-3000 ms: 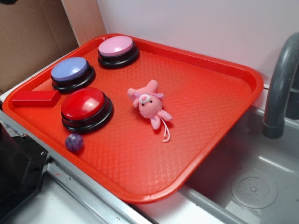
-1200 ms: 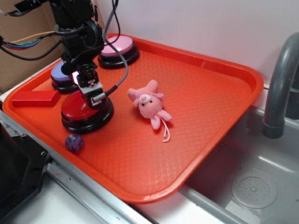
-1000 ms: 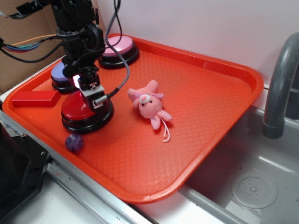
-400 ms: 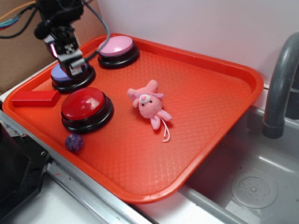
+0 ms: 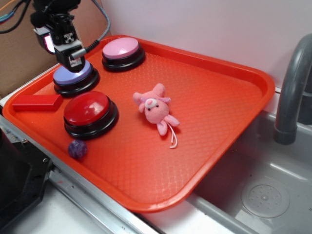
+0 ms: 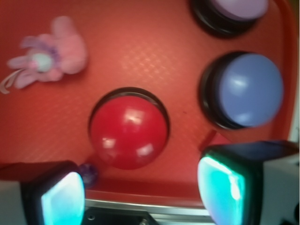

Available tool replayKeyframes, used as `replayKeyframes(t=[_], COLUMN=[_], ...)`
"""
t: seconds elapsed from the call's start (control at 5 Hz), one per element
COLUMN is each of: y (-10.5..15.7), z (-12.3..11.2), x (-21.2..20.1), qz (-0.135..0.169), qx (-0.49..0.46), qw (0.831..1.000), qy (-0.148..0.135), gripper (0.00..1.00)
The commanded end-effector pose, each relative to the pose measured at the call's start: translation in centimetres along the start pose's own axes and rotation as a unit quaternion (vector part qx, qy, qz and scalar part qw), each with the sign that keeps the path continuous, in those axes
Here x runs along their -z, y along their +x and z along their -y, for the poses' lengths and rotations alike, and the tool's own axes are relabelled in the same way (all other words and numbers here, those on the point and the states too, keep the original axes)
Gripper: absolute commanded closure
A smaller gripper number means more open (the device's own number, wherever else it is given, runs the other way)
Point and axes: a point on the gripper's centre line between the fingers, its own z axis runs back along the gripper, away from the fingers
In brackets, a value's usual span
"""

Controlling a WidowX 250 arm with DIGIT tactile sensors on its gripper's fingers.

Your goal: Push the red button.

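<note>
**Gripper lifted away from the red button**

Since a second ago, the black robot gripper (image 5: 73,62) is no longer resting on the large glossy red domed button (image 5: 88,108); it is now hanging above the back left part of the tray, over the blue-purple domed button (image 5: 73,74). In the wrist view its two fingers (image 6: 56,197) are standing wide apart with nothing between them, and the red button is lying below in the gap.

The red button is sitting on its black circular base near the front left of the red plastic tray (image 5: 229,102), not touched by anything. Just behind it is the blue-purple button, and further back the pink domed button (image 5: 121,48). A flat red rectangular block (image 5: 37,102) is lying to its left, a small purple ball (image 5: 77,148) is close in front of it, and a pink plush pig (image 5: 156,109) is lying near on its right.

I am judging that the dome is hard and smooth plastic, so a fingertip coming down on the sloped edge could slip off. The button is not for gripping; the best place to press is the top centre, straight down. The base looks wide and flat, so it should not be tipping under such a push. From these pictures alone I cannot tell whether the press has registered.
</note>
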Motion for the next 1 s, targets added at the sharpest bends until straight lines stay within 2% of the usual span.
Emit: replayKeyframes(t=[0.0, 0.8], y=[-0.1, -0.1], z=[-0.5, -1.3], x=[-2.9, -3.9], qz=[0.049, 0.048], qx=[-0.016, -0.026], qw=[0.999, 0.998], qy=[-0.007, -0.010], gripper=[0.00, 0.00])
